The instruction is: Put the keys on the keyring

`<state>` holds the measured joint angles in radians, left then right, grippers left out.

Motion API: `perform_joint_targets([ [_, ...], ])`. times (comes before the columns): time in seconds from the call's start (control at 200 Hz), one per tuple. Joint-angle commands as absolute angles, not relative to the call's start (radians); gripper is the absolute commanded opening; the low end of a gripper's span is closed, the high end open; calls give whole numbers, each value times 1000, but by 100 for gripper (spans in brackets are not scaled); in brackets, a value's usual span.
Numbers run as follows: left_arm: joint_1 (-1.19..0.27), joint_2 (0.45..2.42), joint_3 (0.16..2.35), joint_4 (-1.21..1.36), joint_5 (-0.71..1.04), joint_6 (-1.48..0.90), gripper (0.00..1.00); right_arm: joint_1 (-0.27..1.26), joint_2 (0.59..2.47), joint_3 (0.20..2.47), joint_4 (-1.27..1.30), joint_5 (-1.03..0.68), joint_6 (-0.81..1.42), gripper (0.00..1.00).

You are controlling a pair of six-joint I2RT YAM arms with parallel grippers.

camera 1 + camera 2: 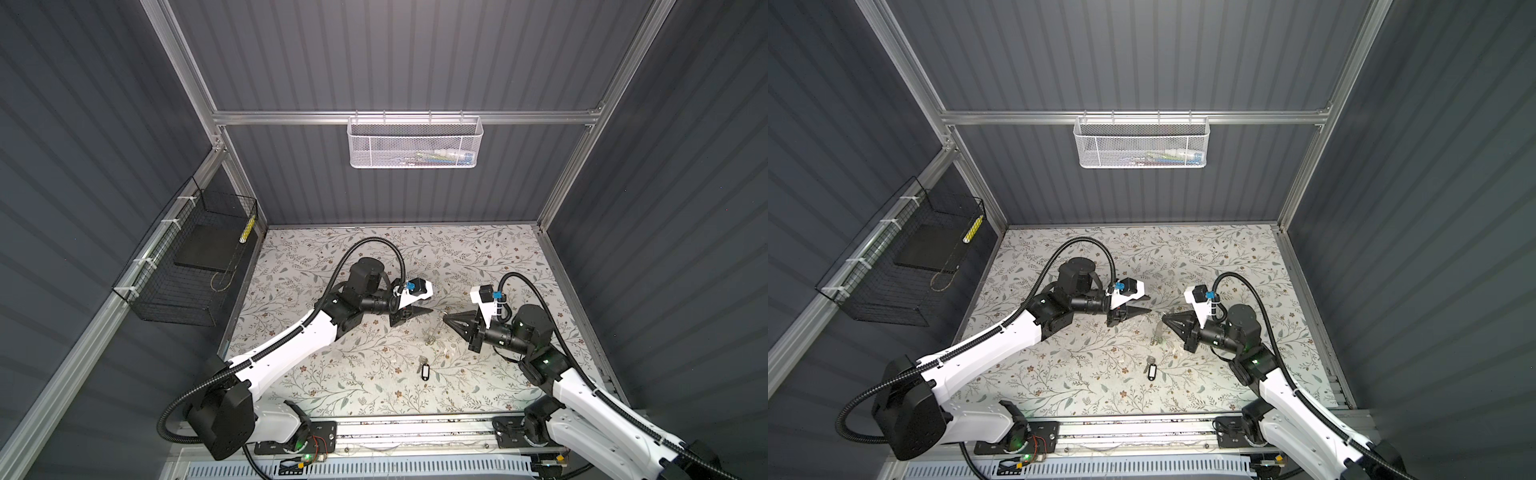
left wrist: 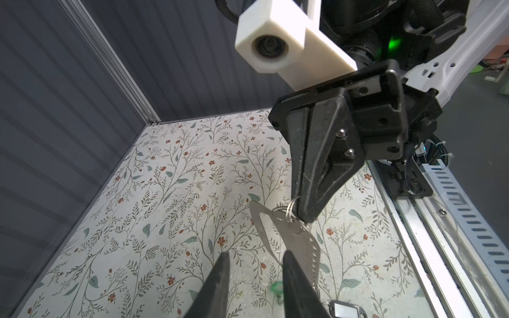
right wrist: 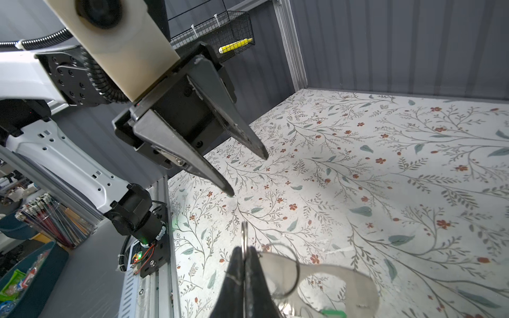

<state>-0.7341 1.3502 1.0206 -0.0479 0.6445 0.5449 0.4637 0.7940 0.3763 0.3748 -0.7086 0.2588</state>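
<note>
My right gripper [image 3: 243, 250] is shut on a thin metal ring [image 3: 244, 234] of the keyring, and it hovers above the floral table. The keyring's flat grey plate [image 3: 358, 286] [image 2: 305, 242] dangles from that ring. A green tag [image 3: 333, 313] [image 2: 276, 287] of one key peeks out under the plate; whether it hangs or lies on the table is unclear. The black-tagged key [image 1: 424, 371] [image 1: 1150, 370] lies on the table nearer the front rail. My left gripper [image 2: 256, 254] [image 1: 430, 309] is open and empty, facing the right gripper [image 1: 444, 319] a short gap away.
A black wire basket [image 1: 187, 266] with a dark pad hangs on the left wall. A white mesh basket [image 1: 415, 141] hangs on the back rail. The arms' aluminium base rail [image 1: 415, 432] runs along the front edge of the floral table [image 1: 478, 257].
</note>
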Motion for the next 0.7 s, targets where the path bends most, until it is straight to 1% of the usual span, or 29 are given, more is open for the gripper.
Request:
perform_joint_targets([
  [0.0,-733,1362,1042,-106,692,592,32,468,774,395,360,-733,130,0],
  [0.34,-735,1368,1049,-121,742,657,29,468,782,451,218,-753,-52,0],
  [0.495,-735,1367,1042,-127,728,684,27,468,784,451,202,-750,-86,0],
  [0.695,-775,1377,1052,-125,669,720,27,468,783,466,162,-743,-131,0],
])
